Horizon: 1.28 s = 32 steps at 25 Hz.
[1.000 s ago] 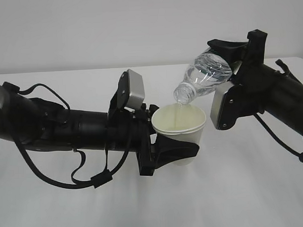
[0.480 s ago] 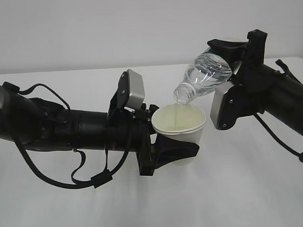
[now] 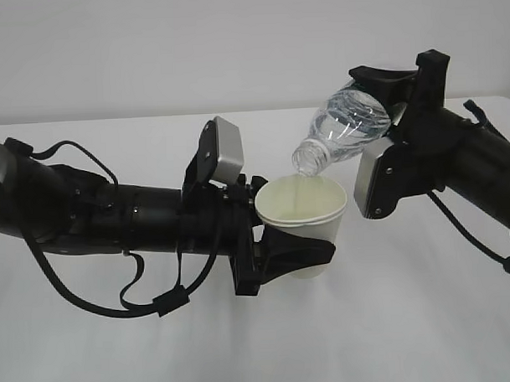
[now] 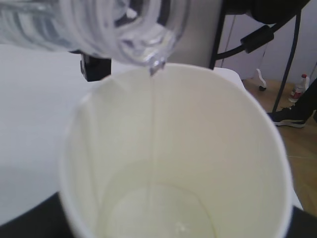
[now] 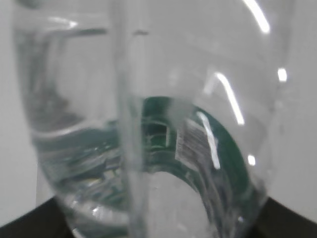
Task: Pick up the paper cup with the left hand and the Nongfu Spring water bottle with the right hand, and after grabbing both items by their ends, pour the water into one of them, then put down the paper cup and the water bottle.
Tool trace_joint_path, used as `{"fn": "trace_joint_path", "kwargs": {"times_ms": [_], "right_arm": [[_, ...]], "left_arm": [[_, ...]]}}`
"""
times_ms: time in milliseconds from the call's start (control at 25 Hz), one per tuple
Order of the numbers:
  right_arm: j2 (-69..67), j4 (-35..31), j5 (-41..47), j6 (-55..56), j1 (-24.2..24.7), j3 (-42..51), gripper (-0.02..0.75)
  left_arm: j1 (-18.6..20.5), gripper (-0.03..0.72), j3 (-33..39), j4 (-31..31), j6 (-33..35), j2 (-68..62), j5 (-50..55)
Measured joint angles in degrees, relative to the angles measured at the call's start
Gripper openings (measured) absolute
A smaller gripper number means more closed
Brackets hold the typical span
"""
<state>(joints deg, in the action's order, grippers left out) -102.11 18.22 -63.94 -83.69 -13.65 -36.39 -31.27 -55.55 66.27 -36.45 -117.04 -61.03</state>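
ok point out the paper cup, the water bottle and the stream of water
paper cup point(image 3: 310, 207), exterior view, on its outer wall below the rim
Nongfu Spring water bottle point(image 3: 347, 129), exterior view, on its tilted clear shoulder
water stream point(image 4: 152, 124), left wrist view, on the thin stream falling into the cup

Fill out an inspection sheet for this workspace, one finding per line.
Surface: white table, bare where visible.
Paper cup: upright, some water inside.
Water bottle: tilted, neck over cup rim, thin stream falling.
Clutter: nothing seen on the table.
Left gripper: clamped around the cup.
Right gripper: holding the bottle's base end.
Cables: black loops hang under the left arm.
Surroundings: plain wall; floor, shoe beyond the table in the left wrist view.
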Motion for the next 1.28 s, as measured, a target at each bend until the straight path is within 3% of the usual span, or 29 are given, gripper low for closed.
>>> {"fn": "trace_joint_path", "kwargs": {"times_ms": [1280], "right_arm": [[0.0,0.2,0.0,0.0,0.0,0.0,0.419]], "left_arm": [[0.0,0.471,0.0,0.0,0.0,0.0,0.0]]}}
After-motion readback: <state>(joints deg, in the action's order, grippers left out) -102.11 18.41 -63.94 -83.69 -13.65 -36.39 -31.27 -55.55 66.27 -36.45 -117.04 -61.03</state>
